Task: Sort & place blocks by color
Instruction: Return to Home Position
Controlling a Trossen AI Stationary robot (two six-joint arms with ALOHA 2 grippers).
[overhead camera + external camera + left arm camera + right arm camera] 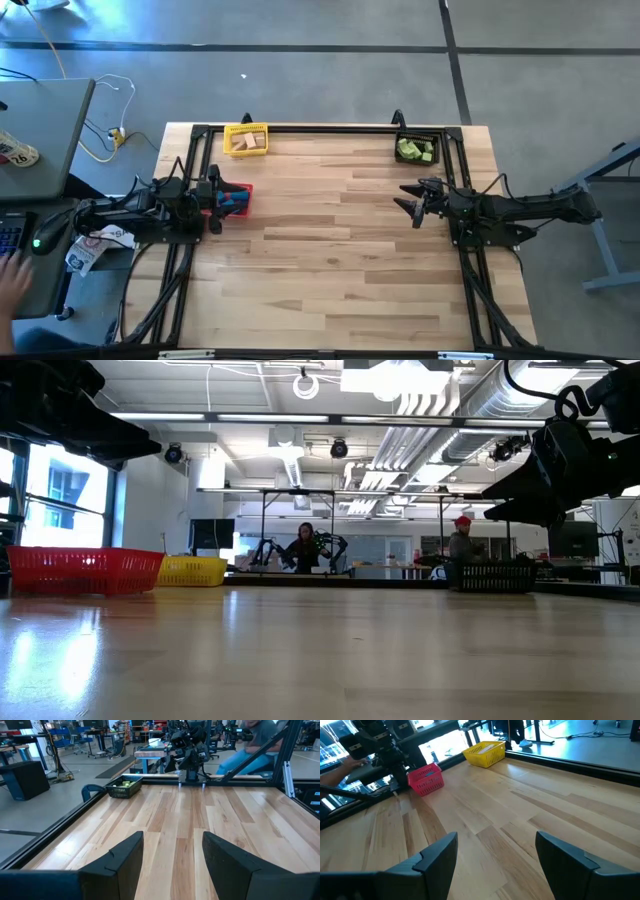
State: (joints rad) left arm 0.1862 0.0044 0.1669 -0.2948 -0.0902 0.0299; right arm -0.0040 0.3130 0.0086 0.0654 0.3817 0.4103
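- High view: the table [330, 250] of light wood planks lies bare across its near half and centre.
- The left gripper [172, 839] sits at the table's left side, about mid-depth. In the left wrist view its two fingers are spread, with table surface showing between them.
- A red mesh basket [243, 188] stands just beside the left gripper, holding blue blocks [232, 203].
- The right gripper [496, 839] sits at the table's right side, about mid-depth, pointing toward the centre. Its fingers are spread wide, and it is well apart from every basket.
- A yellow mesh basket [246, 127] stands at the far edge, left of centre, holding tan blocks [248, 143].
- A black mesh basket [418, 135] stands at the far right corner, holding light green blocks [415, 150].
- A person's hand [10, 278] rests off the table's left side, at a keyboard.
- Low view: two people [304, 546] are seated in the room beyond the table.
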